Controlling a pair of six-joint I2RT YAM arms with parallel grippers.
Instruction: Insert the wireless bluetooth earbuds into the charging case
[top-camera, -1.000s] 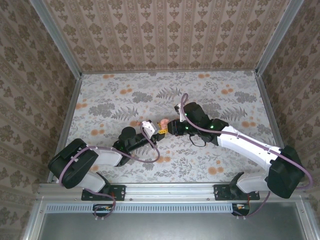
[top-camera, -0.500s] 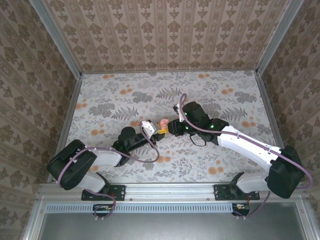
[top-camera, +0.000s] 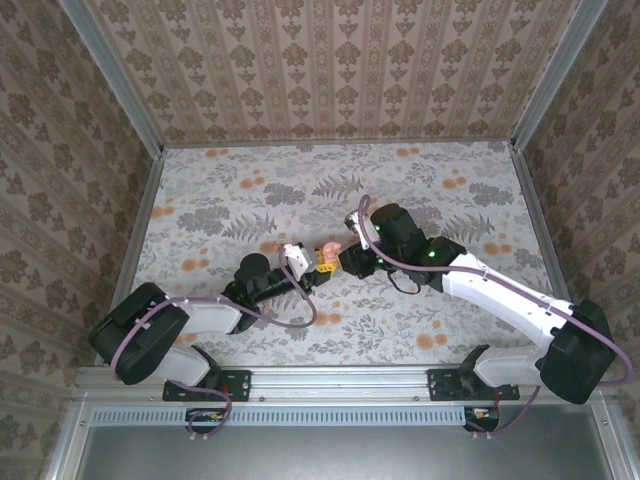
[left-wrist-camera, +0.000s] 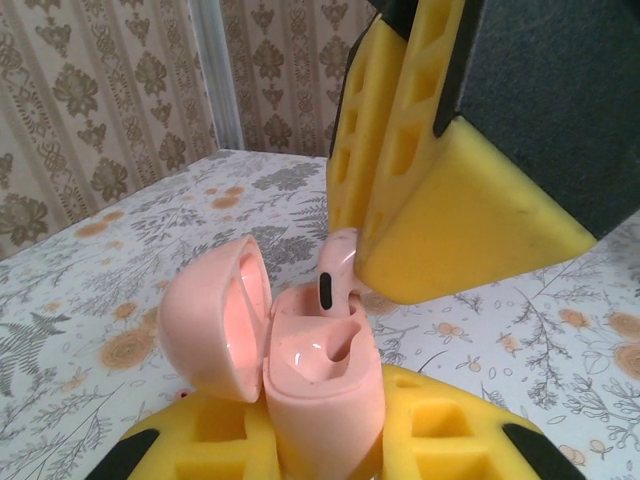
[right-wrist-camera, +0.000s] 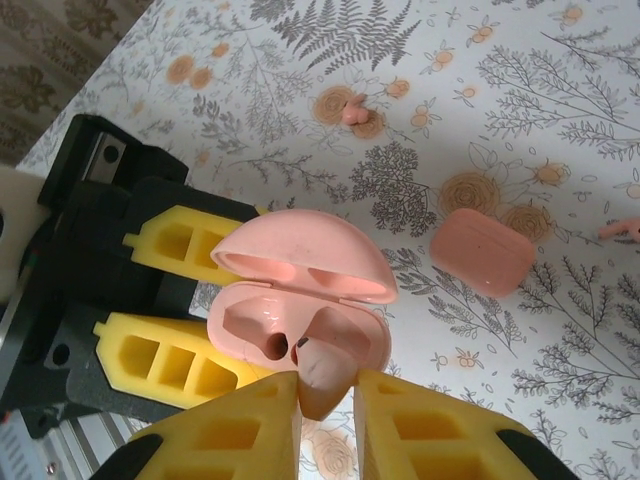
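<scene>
Coral-pink all round. Clamps the open charging case (left-wrist-camera: 320, 380) upright in the left hand (left-wrist-camera: 325, 445). Pinches one earbud (right-wrist-camera: 322, 375) in the right hand (right-wrist-camera: 325, 400). Has edged closer to the case over the last second, with the earbud's lower end now at a socket mouth. Looks nearly seated, probably needing only a straight push. Leaves the second earbud (right-wrist-camera: 352, 110) on the desk (right-wrist-camera: 520, 120), beyond the case.

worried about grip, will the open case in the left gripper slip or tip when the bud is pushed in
May slip: the charging case is glossy, rounded plastic pinched in the left gripper. Its lid hangs open sideways, so the earbud pressing down could tilt it. Looks rigid.
</scene>
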